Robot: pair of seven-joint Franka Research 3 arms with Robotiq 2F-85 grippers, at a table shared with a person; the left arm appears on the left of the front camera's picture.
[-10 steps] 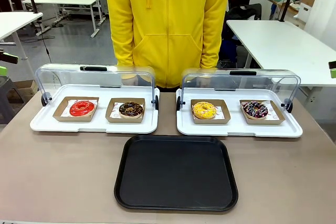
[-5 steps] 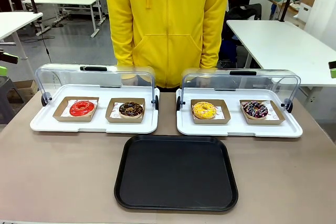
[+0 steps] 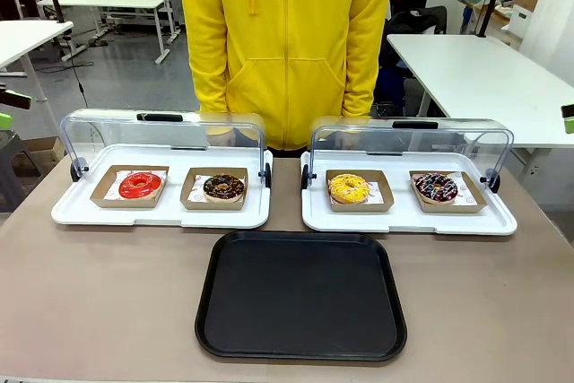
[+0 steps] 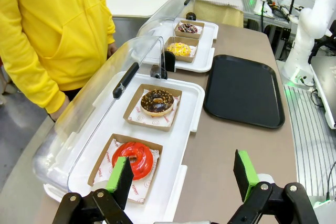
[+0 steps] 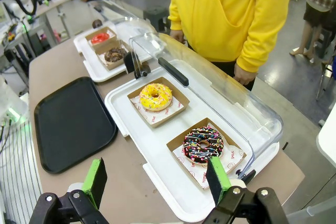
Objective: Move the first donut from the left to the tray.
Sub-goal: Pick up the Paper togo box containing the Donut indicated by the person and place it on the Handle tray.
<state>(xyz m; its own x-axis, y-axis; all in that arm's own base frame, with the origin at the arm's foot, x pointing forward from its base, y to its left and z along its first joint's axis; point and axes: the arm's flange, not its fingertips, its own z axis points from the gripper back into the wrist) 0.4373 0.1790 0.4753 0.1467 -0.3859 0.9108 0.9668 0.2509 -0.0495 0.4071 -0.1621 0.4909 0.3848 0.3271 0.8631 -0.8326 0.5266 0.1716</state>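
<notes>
The first donut from the left (image 3: 141, 185) is a glossy red ring in a brown cardboard holder, at the left end of the left white display tray (image 3: 81, 213). In the left wrist view this red donut (image 4: 133, 160) lies just beyond the left finger of my left gripper (image 4: 182, 174), which is open and holds nothing. The black tray (image 3: 301, 295) lies bare at the table's front middle, and shows as the black tray (image 4: 243, 90) and the black tray (image 5: 71, 123) in the wrist views. My right gripper (image 5: 157, 179) is open out to the right of the right display tray. The red donut (image 5: 100, 38) sits nearest my left gripper.
A chocolate donut (image 3: 223, 187) sits beside the red one. The right display tray (image 3: 502, 221) holds a yellow donut (image 3: 348, 188) and a sprinkled chocolate donut (image 3: 435, 188). Both clear lids (image 3: 161, 132) stand raised at the back. A person in a yellow hoodie (image 3: 287, 42) stands at the far edge.
</notes>
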